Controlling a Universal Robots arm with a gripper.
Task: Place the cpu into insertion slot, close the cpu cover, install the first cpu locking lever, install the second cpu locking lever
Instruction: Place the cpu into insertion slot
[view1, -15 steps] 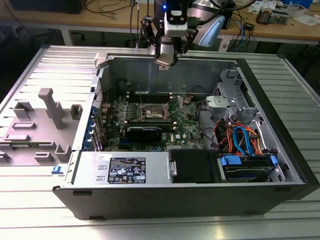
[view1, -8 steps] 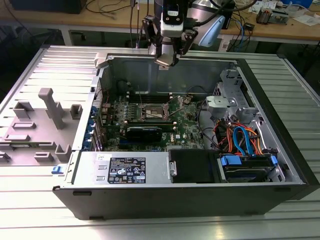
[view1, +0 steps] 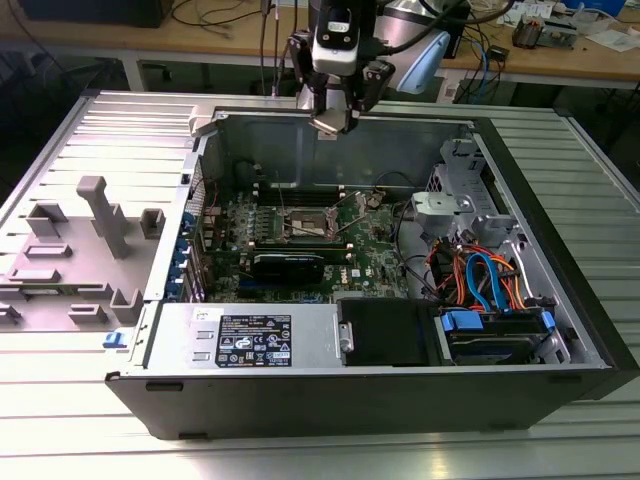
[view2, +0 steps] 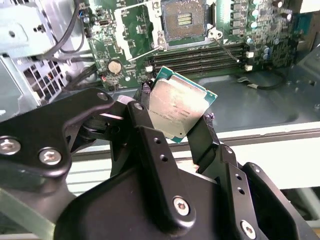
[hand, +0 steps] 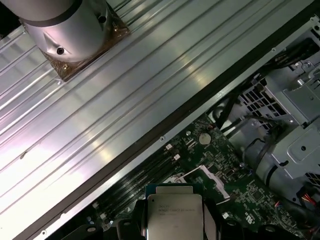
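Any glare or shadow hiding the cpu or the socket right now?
First wrist view: glare streaks the ribbed table, but the cpu is evenly lit. Second wrist view: the cpu in the claw shows a soft sheen; the insertion slot is lit, unshadowed. Exterior view: the computer case interior is dimmer than the table.

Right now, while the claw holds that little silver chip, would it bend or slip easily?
The cpu is probably stiff: its metal top looks flat though the gripper pinches it by two edges. That smooth top could be slippery. Thin and small, it is likely light.
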